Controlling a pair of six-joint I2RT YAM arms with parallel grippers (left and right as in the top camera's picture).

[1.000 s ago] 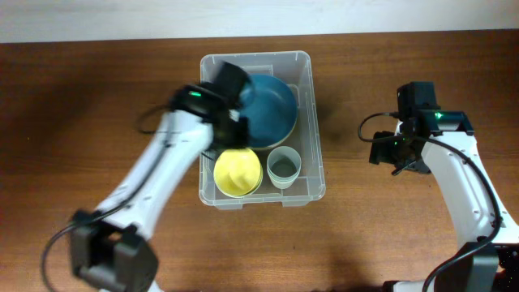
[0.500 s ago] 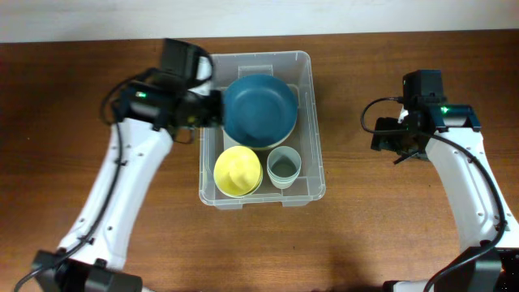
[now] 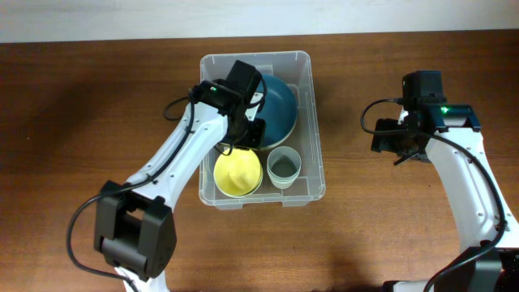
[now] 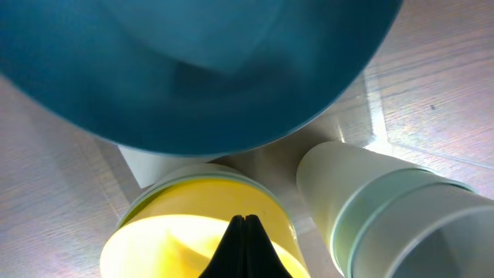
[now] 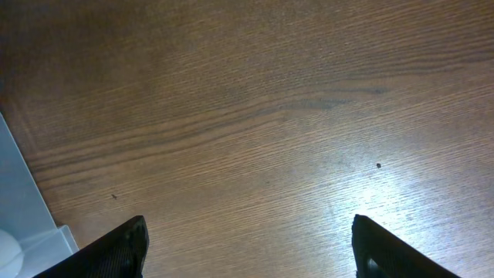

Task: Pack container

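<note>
The container stands at the middle of the table, nearer the far edge than the near one. Inside it, a blue bowl fills the far half, while a yellow cup and a pale green cup sit side by side in the near half.

The left arm rises from the near-left edge and slants toward the far side, its wrist bent down over the container's left wall. The left gripper points down inside the bin, fingers pressed together with nothing between them, above the yellow cup and just under the blue bowl's rim. Whether the tips touch the cup cannot be settled from the wrist view.

The right arm runs up the right edge, wrist turned inward. The right gripper hangs over bare wood well clear of the container, fingers spread wide and empty.
</note>
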